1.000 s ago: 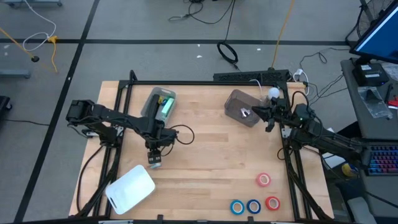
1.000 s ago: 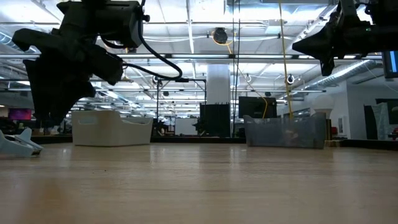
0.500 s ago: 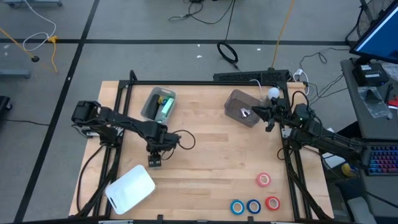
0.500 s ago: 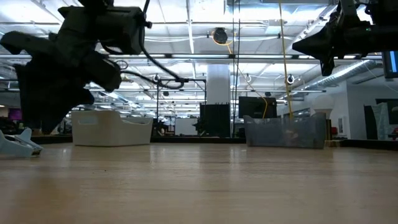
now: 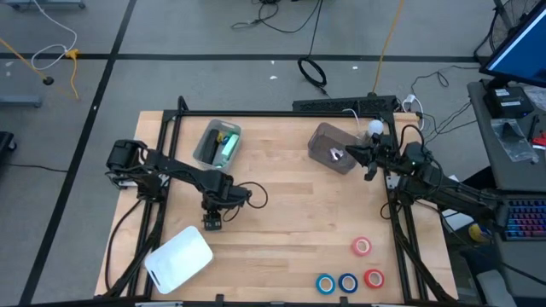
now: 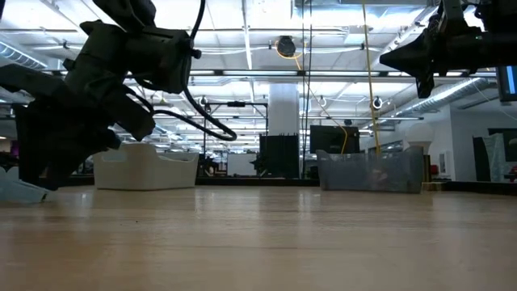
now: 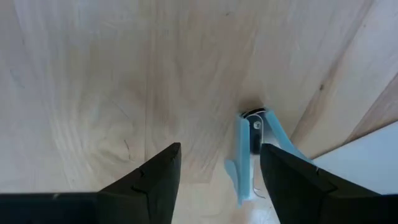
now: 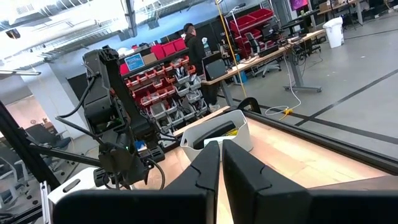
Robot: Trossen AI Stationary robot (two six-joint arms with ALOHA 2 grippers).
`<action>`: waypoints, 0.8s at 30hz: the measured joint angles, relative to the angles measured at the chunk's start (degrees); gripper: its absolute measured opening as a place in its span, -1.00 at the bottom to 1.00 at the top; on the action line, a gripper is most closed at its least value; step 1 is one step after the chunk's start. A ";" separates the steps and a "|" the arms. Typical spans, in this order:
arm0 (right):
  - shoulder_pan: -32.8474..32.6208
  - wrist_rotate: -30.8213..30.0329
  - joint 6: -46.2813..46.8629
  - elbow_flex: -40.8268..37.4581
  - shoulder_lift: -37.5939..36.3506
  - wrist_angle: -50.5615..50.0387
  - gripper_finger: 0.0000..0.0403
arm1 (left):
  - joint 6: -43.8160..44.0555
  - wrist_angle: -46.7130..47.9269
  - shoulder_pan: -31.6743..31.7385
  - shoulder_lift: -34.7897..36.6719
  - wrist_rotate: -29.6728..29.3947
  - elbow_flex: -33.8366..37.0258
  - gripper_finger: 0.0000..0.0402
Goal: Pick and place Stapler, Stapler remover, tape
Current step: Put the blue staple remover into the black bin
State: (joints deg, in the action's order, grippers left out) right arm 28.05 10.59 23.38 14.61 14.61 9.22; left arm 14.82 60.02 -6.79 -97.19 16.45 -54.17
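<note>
On the near-left part of the table, just beside the far edge of a white lid-like sheet, lies a small pale-blue staple remover, its two thin arms splayed from a dark pivot. It looks light, stiff and smooth plastic over metal, so it would likely skate on the wood if nudged; the safest hold seems to be across the two blue arms near the pivot, squeezing them flat together, not at the flared tips. The left hand hangs directly above it with its fingers well apart and nothing between them; in the left wrist view the remover sits nearer one finger than the other, so a small sideways shift looks needed before closing. Farther off, at the far left, an opaque whitish-grey bin holds a green stapler, and a second, clear bin stands at the far right. Four tape rolls, two red and two blue, lie flat at the near right, well apart from the remover. The right hand waits raised near the second bin, fingers pressed together and empty.
</note>
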 joint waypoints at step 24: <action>-0.01 0.00 1.45 0.00 0.00 0.00 -0.95 | 0.58 3.13 2.41 0.24 -1.70 0.00 -0.20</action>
State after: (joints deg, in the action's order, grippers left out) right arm 28.04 10.59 24.83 14.61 14.61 9.21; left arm 15.40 63.15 -4.38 -96.95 14.74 -54.17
